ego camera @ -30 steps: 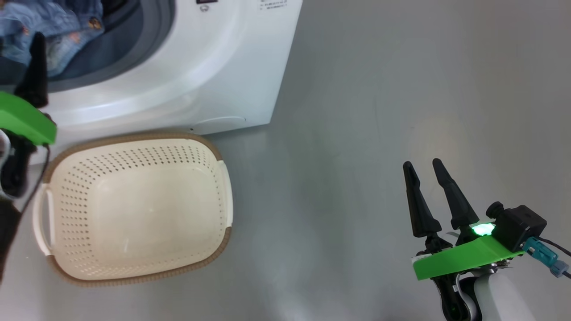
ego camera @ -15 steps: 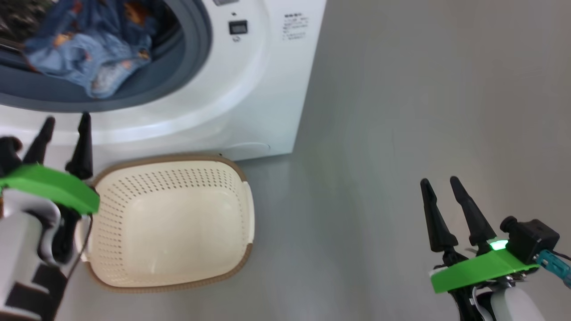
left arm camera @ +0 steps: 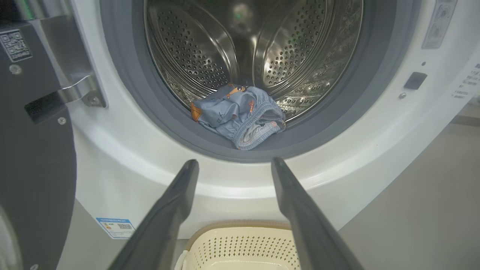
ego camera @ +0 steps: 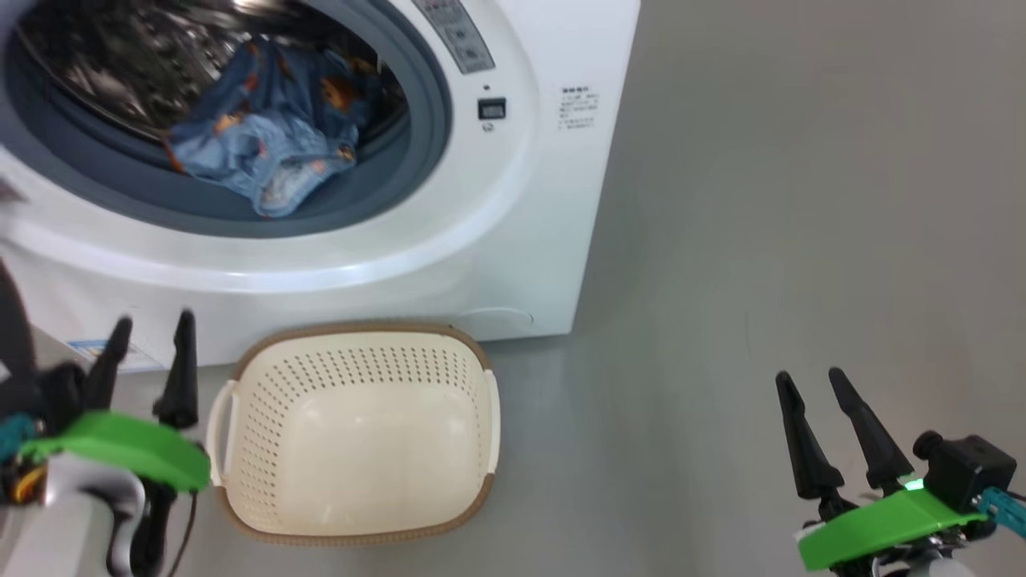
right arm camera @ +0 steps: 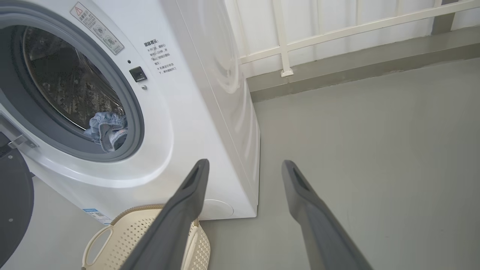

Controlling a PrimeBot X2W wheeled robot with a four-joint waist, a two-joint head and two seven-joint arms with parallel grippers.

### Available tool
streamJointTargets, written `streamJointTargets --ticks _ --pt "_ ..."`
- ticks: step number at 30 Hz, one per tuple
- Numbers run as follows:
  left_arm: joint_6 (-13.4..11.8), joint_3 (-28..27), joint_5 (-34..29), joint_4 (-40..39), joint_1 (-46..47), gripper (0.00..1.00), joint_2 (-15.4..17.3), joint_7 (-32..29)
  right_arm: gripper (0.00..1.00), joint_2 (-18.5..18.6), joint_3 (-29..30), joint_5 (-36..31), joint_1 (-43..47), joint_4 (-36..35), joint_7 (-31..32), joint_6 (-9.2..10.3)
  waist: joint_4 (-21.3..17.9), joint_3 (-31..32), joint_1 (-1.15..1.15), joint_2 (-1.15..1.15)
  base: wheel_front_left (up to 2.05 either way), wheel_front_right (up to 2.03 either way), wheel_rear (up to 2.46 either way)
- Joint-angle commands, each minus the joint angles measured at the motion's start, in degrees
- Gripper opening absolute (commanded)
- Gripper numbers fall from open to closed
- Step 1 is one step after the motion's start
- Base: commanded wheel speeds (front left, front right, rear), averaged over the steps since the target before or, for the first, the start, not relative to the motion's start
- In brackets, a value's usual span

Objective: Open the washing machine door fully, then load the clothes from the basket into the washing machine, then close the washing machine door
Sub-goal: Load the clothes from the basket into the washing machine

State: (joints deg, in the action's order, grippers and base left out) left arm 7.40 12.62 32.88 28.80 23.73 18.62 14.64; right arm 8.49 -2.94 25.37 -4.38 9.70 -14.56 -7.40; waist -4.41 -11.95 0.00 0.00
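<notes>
Facing you: the washing machine (ego camera: 513, 240), white, with its round mouth open; a grey-blue rubber ring (left arm camera: 123, 86) frames the perforated steel drum (left arm camera: 210, 45).
Clothes: the clothes (ego camera: 264, 152) lie as one crumpled light-blue bundle with orange marks at the drum's front lip, partly draped onto the lower ring. You cannot tell one garment from another in the heap.
Door: the washing machine door (left arm camera: 33, 168) stands swung out at the machine's left, a dark panel on a metal hinge.
Basket: the basket (ego camera: 361, 330), cream and perforated with a brown rim, sits on the floor just beside the machine's foot, below the mouth. Its bottom shows bare.
Left end effector: the left end effector (ego camera: 154, 320) has its fingers apart around nothing, just left of the basket, pointing at the machine's front.
Right end effector: the right end effector (ego camera: 809, 374) has its fingers apart around nothing, well apart from the basket.
Room: you have bare grey floor (ego camera: 761, 200) right of the machine, running to a white railing (right arm camera: 285, 37).
</notes>
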Motion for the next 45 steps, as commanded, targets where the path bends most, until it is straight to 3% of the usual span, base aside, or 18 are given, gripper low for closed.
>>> streamJointTargets --ticks 1,27,45 --pt "0.1 -2.9 -0.9 -2.0 -1.1 1.0 1.8 0.4 1.0 1.0 -1.1 0.4 0.9 -1.1 -0.4 -0.09 1.2 2.1 0.0 0.0 0.0 0.0 0.0" --pt "0.1 -12.0 -5.3 -13.3 -22.0 1.0 -1.4 0.4 1.0 3.3 1.6 1.6 8.3 -1.0 -0.4 -0.09 3.2 10.2 0.0 0.0 0.0 0.0 0.0" --pt "0.1 -13.2 -5.8 -14.9 -23.4 1.0 -2.2 0.4 1.0 3.1 2.5 1.5 9.2 -1.6 -0.4 -0.09 3.2 10.7 0.0 0.0 0.0 0.0 0.0"
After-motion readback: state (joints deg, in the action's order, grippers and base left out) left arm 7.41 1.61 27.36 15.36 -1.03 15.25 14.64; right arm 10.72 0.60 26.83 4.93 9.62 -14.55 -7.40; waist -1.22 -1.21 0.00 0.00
